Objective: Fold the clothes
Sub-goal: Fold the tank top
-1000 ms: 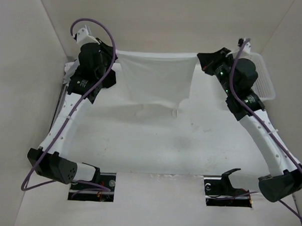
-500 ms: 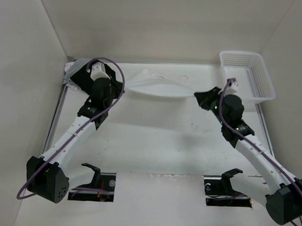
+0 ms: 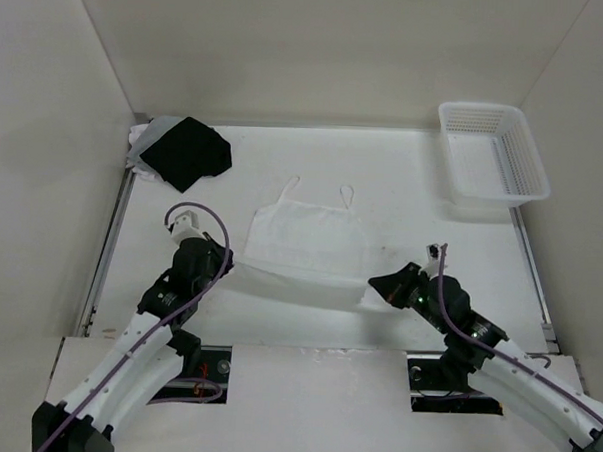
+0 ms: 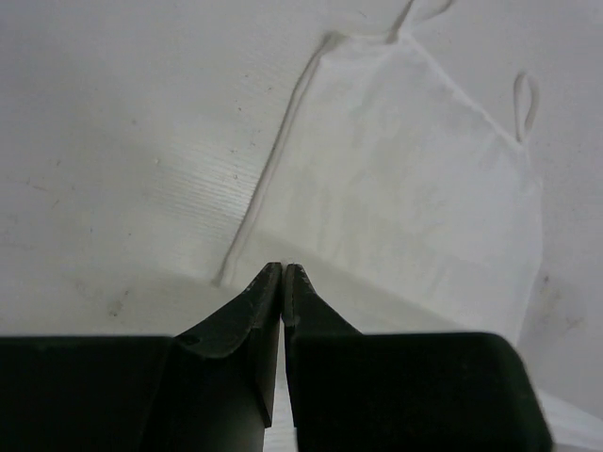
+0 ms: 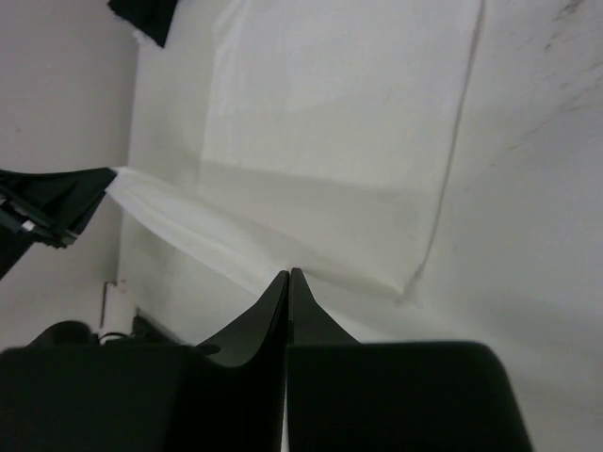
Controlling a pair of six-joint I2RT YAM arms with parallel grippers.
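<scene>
White table (image 3: 431, 232), white walls on 3 sides. We note the clothes (image 3: 306, 236), a thin white top, lying near the table's middle, its 2 strap loops pointing toward the far wall. The far part lies flat on the table; the near hem is raised off the surface and stretched between both arms. Left gripper (image 3: 227, 264): pinched tight on the hem's left corner. Right gripper (image 3: 372, 285): pinched tight on the hem's right corner. Black cloth (image 3: 188, 153) at the far-left corner, well apart from the clothes. White mesh basket (image 3: 487, 208) at the far right, also well apart.
</scene>
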